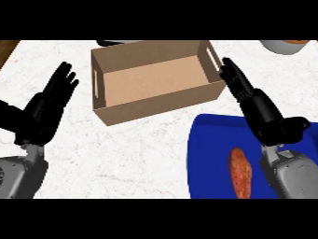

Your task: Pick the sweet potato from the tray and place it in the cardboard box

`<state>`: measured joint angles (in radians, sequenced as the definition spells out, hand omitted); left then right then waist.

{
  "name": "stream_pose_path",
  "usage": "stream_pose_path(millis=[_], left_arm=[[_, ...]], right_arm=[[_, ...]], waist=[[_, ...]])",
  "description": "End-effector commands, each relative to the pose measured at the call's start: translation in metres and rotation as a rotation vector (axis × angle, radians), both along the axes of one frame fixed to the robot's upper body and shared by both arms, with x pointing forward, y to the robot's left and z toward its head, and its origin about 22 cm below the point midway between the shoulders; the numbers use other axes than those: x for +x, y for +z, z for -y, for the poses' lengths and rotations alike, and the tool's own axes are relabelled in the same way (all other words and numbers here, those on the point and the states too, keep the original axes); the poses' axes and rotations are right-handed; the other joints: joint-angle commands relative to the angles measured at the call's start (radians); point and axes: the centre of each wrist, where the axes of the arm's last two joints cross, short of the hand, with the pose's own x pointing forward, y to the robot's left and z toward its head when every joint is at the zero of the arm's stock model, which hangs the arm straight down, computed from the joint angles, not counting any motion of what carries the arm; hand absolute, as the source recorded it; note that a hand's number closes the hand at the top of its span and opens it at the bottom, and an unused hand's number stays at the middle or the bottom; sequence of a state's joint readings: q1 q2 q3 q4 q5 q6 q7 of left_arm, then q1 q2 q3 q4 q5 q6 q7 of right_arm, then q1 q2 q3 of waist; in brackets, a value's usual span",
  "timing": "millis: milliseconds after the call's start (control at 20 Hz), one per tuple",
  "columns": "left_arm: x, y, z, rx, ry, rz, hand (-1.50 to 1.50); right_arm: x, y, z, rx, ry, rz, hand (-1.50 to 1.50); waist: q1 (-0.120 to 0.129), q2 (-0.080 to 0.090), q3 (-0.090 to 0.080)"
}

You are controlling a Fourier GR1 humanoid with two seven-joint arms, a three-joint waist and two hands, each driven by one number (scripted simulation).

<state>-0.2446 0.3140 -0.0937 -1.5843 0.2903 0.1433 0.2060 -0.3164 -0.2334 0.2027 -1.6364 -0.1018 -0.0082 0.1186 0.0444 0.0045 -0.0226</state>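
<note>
Sweet potato [240, 172] lying on blue tray [206, 154], lower end cut off at view's edge. Just beside it, right robot hand [261, 109] over tray, fingers straight, holding nothing. Cardboard box [154, 81] open-topped on counter [120, 154]. Left robot hand [41, 109] open, empty, left of box.

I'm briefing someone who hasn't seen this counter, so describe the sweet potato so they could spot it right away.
Start at the white marble counter and find the blue tray at its lower right, below the open cardboard box. The sweet potato lies lengthwise on the tray, just left of the right hand's forearm. It is the only orange-brown, tapered thing there.
</note>
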Motion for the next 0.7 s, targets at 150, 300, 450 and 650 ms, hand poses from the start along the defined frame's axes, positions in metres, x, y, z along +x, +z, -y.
stream_pose_path(millis=[150,300,450,650], left_arm=[[-0.008,-0.011,0.003,0.171,-0.072,0.029,0.0],[-0.013,-0.019,0.0,0.145,-0.067,-0.011,0.0],[-0.013,-0.016,0.008,0.222,-0.139,0.025,0.0],[-0.019,-0.02,0.004,0.246,-0.169,0.016,0.0]], right_arm=[[-0.041,-0.059,0.007,-0.034,-0.331,-0.26,-1.5],[-0.026,0.003,0.025,0.308,-0.568,0.139,-1.5],[-0.074,-0.099,0.079,-0.678,-0.517,-0.191,-1.5],[-0.112,-0.106,0.074,-0.921,-0.503,-0.043,-1.5]], waist=[[-0.093,-0.009,0.021],[-0.225,-0.102,0.06],[-0.145,-0.012,0.01],[-0.119,-0.023,0.014]])
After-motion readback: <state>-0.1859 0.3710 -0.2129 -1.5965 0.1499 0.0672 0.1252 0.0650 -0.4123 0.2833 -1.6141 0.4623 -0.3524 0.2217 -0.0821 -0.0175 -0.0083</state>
